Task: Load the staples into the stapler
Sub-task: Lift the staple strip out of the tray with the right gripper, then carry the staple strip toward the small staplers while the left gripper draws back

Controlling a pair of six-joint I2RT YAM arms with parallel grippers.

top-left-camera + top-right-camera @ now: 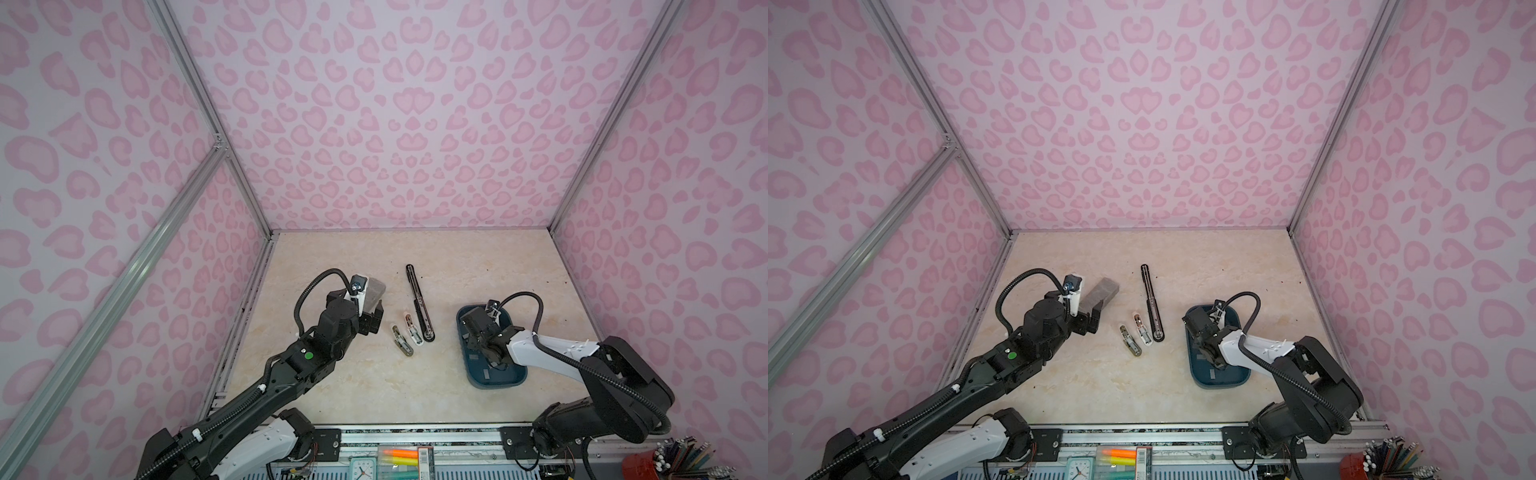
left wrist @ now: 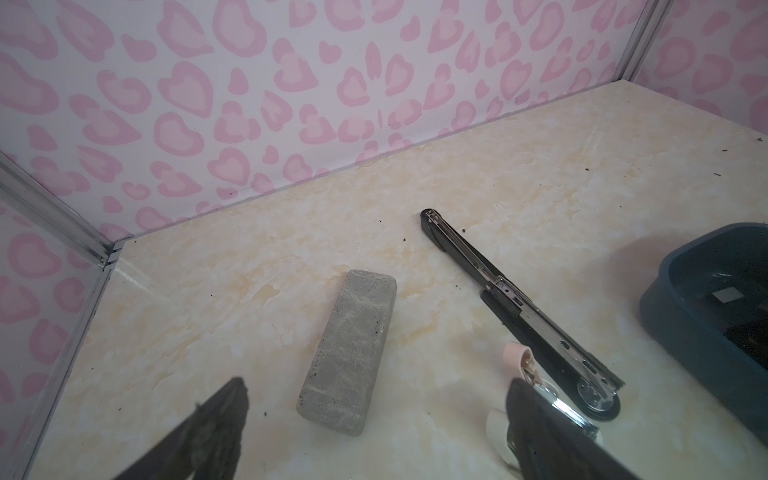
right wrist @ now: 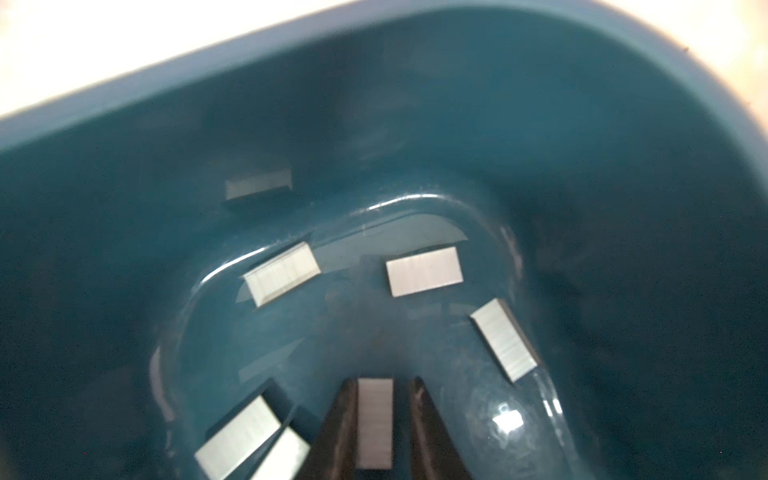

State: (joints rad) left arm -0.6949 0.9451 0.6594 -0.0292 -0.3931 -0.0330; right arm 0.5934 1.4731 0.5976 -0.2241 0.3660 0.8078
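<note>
Stapler (image 1: 419,305) laid open on counter (image 1: 374,386); loading judged not started; staples (image 3: 424,270) lying in blue tray (image 1: 498,384) near stapler; right gripper (image 3: 382,386) set astride one strip (image 3: 374,432), clamping cannot be told; left gripper (image 1: 372,320) released, empty, on stapler's opposite side.

Black stapler (image 1: 1152,303) opened flat mid-table, grey block (image 1: 1102,293) left of it, blue tray (image 1: 1225,383) holding staples (image 1: 1212,375) right

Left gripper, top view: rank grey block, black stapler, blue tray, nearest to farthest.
From the left gripper, in a top view:
1. Grey block, just ahead of its open jaws.
2. Black stapler, centre.
3. Blue tray, right side.
</note>
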